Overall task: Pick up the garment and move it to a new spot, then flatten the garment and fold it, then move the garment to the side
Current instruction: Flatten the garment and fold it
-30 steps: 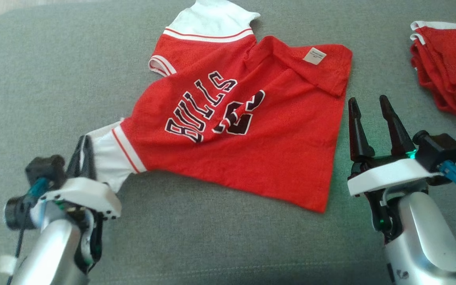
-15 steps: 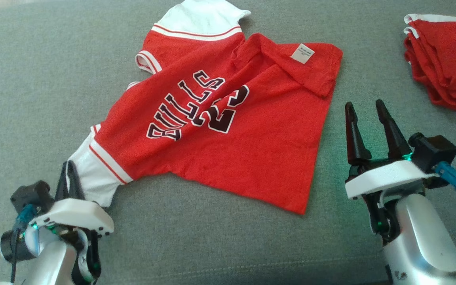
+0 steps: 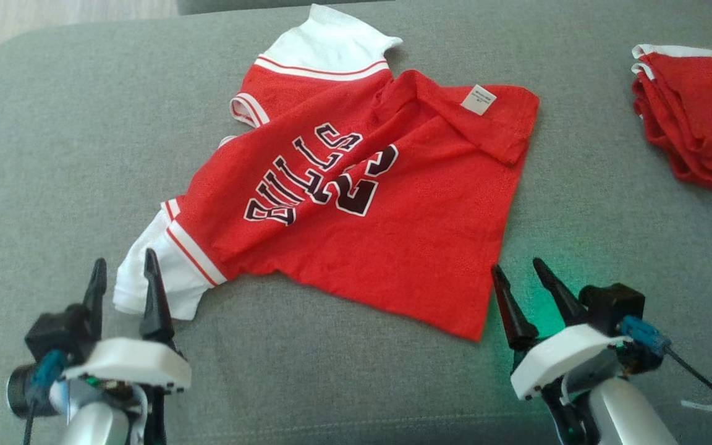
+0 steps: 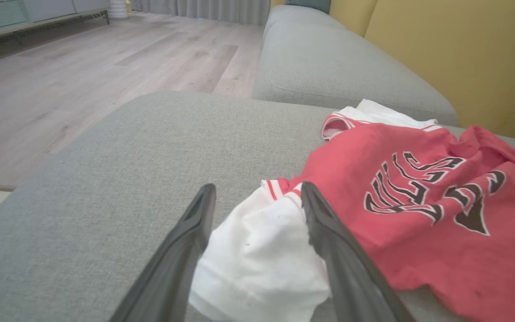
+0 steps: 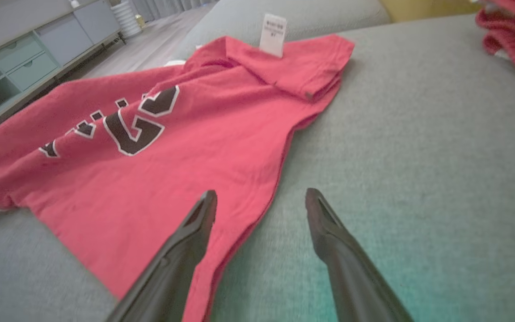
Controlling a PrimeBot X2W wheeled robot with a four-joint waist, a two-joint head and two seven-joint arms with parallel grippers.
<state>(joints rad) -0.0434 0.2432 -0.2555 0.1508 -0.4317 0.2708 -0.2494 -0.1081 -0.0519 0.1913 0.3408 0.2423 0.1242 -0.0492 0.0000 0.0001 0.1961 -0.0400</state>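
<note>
The garment [image 3: 387,247] is a red jersey with black lettering and white sleeves, lying partly spread on the grey couch cushion [image 3: 53,154]. Its top right corner is folded over and shows a white label [image 3: 478,99]. My left gripper [image 3: 124,262] stands open at the lower left. The near white sleeve [image 4: 257,255] lies loose between its fingers [image 4: 181,255], resting on the cushion. My right gripper [image 3: 517,267] is open at the lower right, just beside the garment's near hem corner [image 5: 159,250]. Its left finger [image 5: 181,250] hangs over the hem's edge.
A second bundle of red cloth [image 3: 693,111] lies at the far right of the cushion. Wooden floor [image 4: 61,67] lies beyond the couch's left edge. A yellow backrest [image 4: 463,53] rises behind the cushions, and grey cabinets [image 5: 25,62] stand further off.
My left gripper has opened and let go of the white sleeve, which now lies on the cushion. My right gripper has drawn back toward the near hem corner. The camera has shifted.
</note>
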